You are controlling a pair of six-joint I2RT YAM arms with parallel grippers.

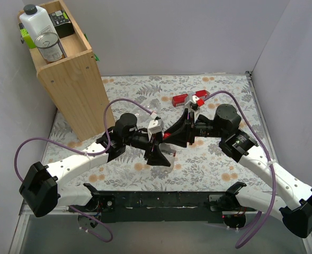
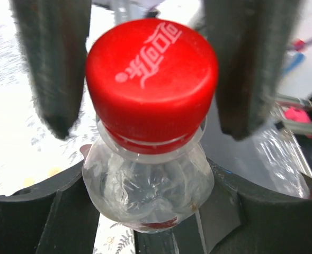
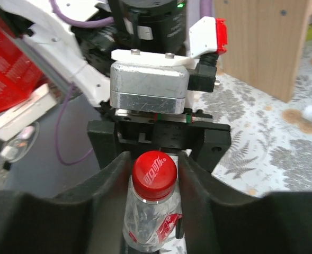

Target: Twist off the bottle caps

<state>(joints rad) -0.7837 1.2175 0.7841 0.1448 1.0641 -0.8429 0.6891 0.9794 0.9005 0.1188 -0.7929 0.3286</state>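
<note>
- Closest to the left wrist camera, the left gripper has its black jaws closed round the shoulder of a clear, crumpled bottle, holding it
- On the bottle's neck we see the red cap, white script across its top, with its ring just below it
- We find the right gripper meeting it head-on: its jaws stand narrow, one on each side of the cap, letting it go
- From the right wrist, the cap's top is turned toward that camera, and the left gripper's silver body sits straight behind the bottle
- From above, we see both arms reach inward and meet over the middle of the floral tabletop; the bottle is partly hidden between them
- Behind the right gripper a red box lies on the tabletop, partly covered by the arm
- At the far left a wooden crate stands upright, with a white jug and a tin can in its open top
</note>
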